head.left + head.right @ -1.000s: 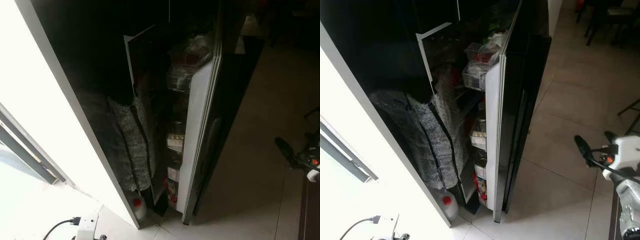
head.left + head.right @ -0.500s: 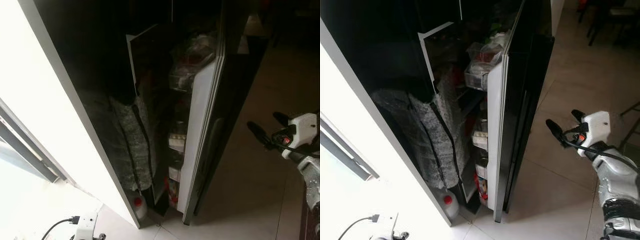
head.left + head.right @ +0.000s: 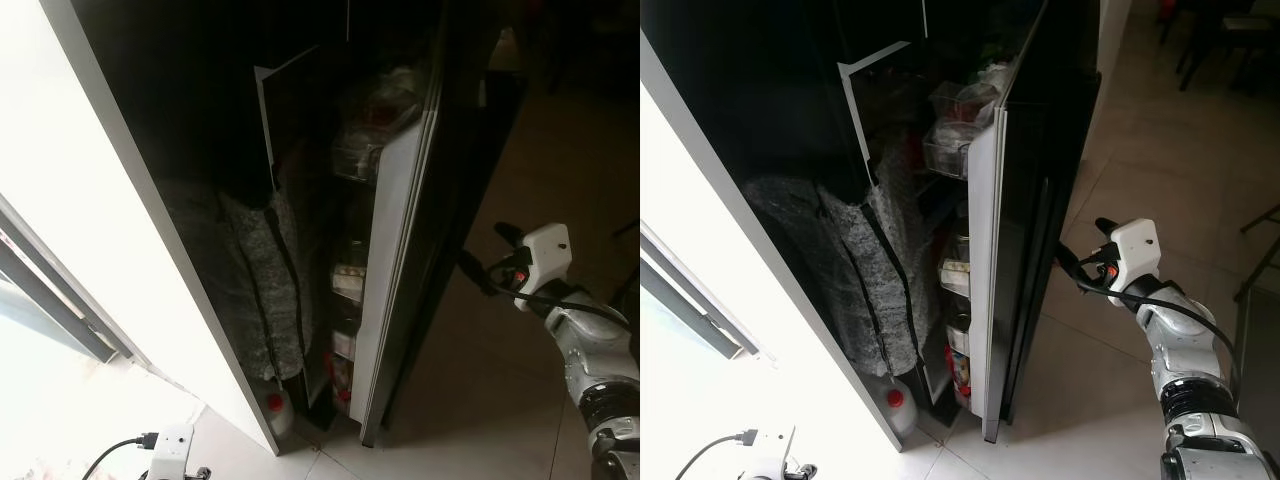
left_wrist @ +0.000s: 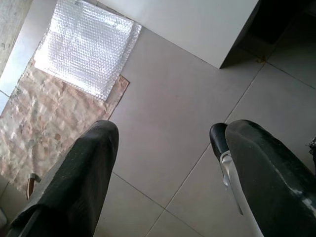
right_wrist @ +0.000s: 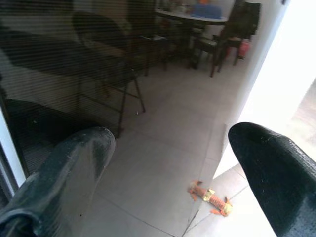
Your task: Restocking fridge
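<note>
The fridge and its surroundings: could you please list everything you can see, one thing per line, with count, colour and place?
Fridge door: one, black with white inner side, partly open.
Door shelves: several, holding clear containers and jars, contents unclear.
Speckled grey cover: one, left of the open gap.
Jug with red cap: one, whitish, on the floor at the fridge's foot.
Part of left tool with cable: one, white, black cable, near left.
Bubble wrap sheet: one, clear, on brownish paper on the floor.
Chairs and table: dark, far room.
Orange toy-like object: one, on the tiles.
Left tool: open, over the floor.
Right tool: open, black fingers beside the door's outer face.
</note>
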### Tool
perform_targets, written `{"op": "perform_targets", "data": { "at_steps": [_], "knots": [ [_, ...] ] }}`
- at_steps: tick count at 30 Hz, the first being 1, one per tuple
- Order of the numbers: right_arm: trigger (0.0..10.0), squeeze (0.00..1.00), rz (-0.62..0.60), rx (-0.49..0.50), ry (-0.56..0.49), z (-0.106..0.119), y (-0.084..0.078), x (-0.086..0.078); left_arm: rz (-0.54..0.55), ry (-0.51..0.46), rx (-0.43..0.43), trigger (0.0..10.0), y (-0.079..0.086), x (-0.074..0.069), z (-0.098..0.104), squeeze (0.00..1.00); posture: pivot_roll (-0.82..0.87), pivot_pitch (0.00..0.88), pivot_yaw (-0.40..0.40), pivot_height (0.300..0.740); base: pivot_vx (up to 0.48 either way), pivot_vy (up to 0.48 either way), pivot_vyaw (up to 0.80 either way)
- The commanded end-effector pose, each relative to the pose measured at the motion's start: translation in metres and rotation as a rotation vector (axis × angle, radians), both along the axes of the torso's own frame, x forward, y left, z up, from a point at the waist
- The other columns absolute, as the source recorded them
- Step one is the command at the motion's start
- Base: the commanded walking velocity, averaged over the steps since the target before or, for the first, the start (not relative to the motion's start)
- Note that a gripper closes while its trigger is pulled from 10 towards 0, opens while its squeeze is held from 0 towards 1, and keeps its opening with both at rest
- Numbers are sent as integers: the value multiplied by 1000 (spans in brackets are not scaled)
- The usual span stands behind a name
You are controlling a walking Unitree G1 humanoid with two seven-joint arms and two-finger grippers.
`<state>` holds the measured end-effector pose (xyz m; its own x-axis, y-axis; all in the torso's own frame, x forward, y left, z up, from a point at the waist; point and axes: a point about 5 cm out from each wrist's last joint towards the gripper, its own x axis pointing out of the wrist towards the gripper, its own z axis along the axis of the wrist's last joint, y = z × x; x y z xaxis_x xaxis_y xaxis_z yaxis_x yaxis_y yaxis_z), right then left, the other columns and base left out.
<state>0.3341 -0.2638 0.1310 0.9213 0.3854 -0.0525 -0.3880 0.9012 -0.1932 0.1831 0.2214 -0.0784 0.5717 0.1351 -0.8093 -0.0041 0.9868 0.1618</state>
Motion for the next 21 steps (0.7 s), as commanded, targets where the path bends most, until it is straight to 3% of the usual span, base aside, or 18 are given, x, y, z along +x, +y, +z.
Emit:
{"op": "perform_targets", "data": {
  "at_steps": [1, 9, 16, 18, 21],
  "knots": [
    [10000, 0, 64, -9, -17, 5, 13, 5, 7, 5, 13, 10000, 5, -2, 0, 0, -225, 0, 62, 740, 0, 0, 0],
    [10000, 0, 94, -6, -48, 10, 33, 15, 3, -6, 12, 10000, 3, 1, 1, 0, -221, 0, 60, 740, 0, 0, 0],
    [10000, 0, 129, 26, -81, 16, 64, 27, 1, -14, 17, 10000, 3, 2, 2, 0, -213, 0, 59, 740, 0, 0, 0],
    [10000, 0, 130, 27, -82, 16, 66, 28, 1, -14, 18, 10000, 3, 2, 2, 0, -213, 0, 59, 740, 0, 0, 0],
    [10000, 0, 157, 35, -91, 19, 85, 34, 5, -20, 21, 10000, 4, 3, 3, 0, -209, 0, 56, 740, 0, 0, 0]
  ]
}}
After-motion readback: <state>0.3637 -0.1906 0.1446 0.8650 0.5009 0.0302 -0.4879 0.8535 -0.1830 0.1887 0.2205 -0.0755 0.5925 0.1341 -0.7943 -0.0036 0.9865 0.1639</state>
